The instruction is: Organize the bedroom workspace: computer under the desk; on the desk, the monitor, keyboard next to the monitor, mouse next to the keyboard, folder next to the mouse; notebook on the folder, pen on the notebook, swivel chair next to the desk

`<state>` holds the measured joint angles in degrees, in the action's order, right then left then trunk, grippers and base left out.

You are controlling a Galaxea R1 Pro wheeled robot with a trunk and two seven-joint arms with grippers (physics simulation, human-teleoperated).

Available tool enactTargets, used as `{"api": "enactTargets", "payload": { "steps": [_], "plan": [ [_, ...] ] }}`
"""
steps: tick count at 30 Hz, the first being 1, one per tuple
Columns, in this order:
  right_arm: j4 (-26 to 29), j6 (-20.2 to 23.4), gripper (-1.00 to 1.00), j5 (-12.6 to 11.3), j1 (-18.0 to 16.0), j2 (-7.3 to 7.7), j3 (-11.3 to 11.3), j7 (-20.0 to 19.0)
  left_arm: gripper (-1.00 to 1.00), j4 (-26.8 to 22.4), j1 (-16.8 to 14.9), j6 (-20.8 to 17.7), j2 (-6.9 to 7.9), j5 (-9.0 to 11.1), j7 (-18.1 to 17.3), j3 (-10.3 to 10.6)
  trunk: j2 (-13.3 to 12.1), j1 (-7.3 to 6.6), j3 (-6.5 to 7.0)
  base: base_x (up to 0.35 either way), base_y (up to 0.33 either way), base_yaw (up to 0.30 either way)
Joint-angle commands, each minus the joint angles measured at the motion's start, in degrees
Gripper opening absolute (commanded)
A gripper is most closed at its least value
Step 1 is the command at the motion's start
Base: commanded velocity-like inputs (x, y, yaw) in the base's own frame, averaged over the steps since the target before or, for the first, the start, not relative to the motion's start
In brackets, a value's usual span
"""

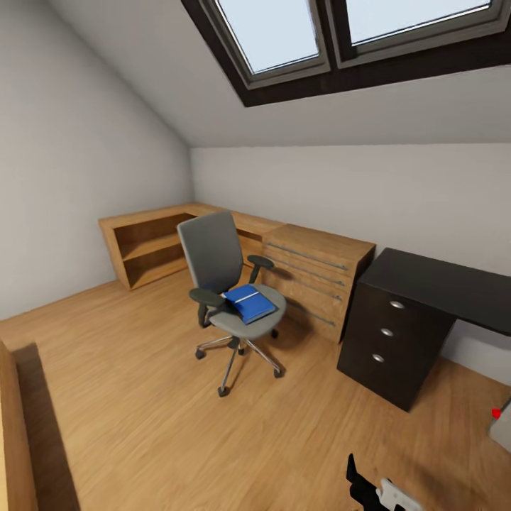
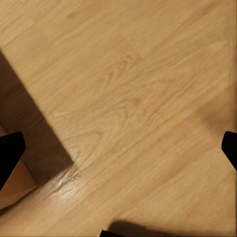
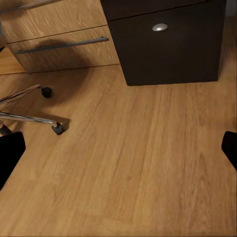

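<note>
The blue folder (image 1: 249, 302) lies on the swivel chair (image 1: 226, 284), left of the black desk (image 1: 426, 312). The right gripper (image 3: 118, 150), jaws spread, faces floor by the chair's castors; the left gripper (image 2: 118, 153), likewise spread, faces bare planks.

Even, soft daylight from roof window (image 1: 341, 35); room bright, no glare. Soft shadow under swivel chair (image 1: 231, 298) on floor (image 1: 156, 397). Left wrist view: dark diagonal shadow band, faint sheen on planks. Head view edges stretched, wide-angle. Renders slightly soft, wood grain smeared.
</note>
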<state>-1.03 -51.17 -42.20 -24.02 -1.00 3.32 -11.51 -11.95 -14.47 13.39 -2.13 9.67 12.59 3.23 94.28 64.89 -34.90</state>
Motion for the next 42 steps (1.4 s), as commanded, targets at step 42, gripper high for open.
{"api": "enactTargets", "payload": {
  "steps": [42],
  "plan": [
    [-0.1, -0.1, 1.0, -0.6, -0.1, 0.03, 9.7, -0.3, 1.0, 0.5, 0.0, 0.1, -0.07, 0.4, -0.1, 0.6, 0.0, -0.01, -0.91, -0.242, 0.098, -0.29]
  ]
}}
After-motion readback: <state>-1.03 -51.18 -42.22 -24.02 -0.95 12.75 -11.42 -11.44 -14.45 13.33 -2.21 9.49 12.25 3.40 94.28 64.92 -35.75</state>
